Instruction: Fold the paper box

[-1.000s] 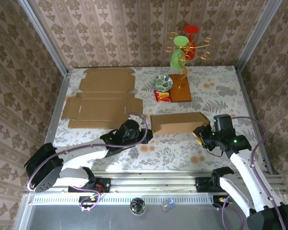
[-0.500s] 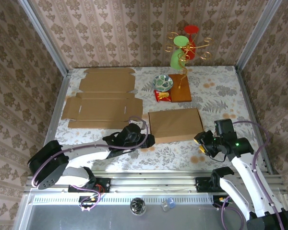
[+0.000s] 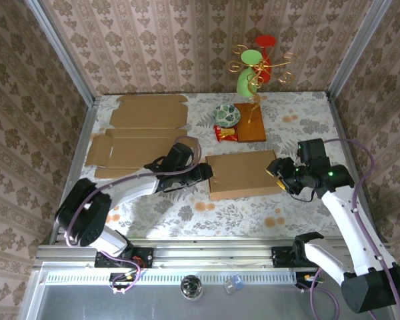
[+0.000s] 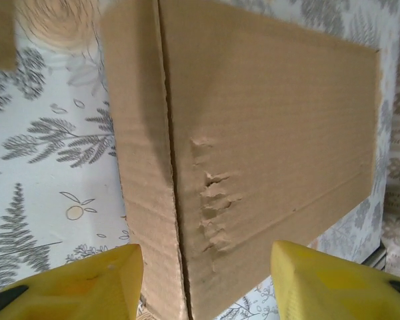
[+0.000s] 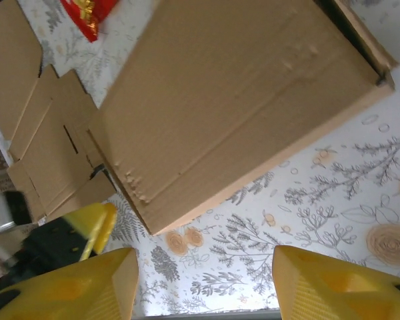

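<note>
**Folding looking nearly done on the brown corrugated-cardboard box (image 3: 243,175)**

The box is lying flat and closed at the centre of the floral-patterned counter (image 3: 300,127), its broad top panel facing up. Judging by this, the main folds are already made. What is left seems to be seating the last edges. In the right wrist view, a dark gap is showing along the box's end at 2 o'clock, so a flap there may not be fully tucked.

The left gripper (image 3: 203,175) is sitting at 9 o'clock of the box and the right gripper (image 3: 280,170) at 3 o'clock. Both pairs of jaws are standing apart and released, grasping nothing. In the left wrist view the box's near corner is reaching down between the yellow fingertips (image 4: 87,280) without touching them.

The cardboard is looking worn. A cluster of crumpled dents (image 4: 210,200) is running beside the long crease near the left end, and a faint score line is crossing the top panel. The walls are looking shallow, and the panel is lying fairly level.

Flat brown cardboard blanks (image 3: 147,143), not yet folded, are waiting at 10 o'clock of the counter.
</note>
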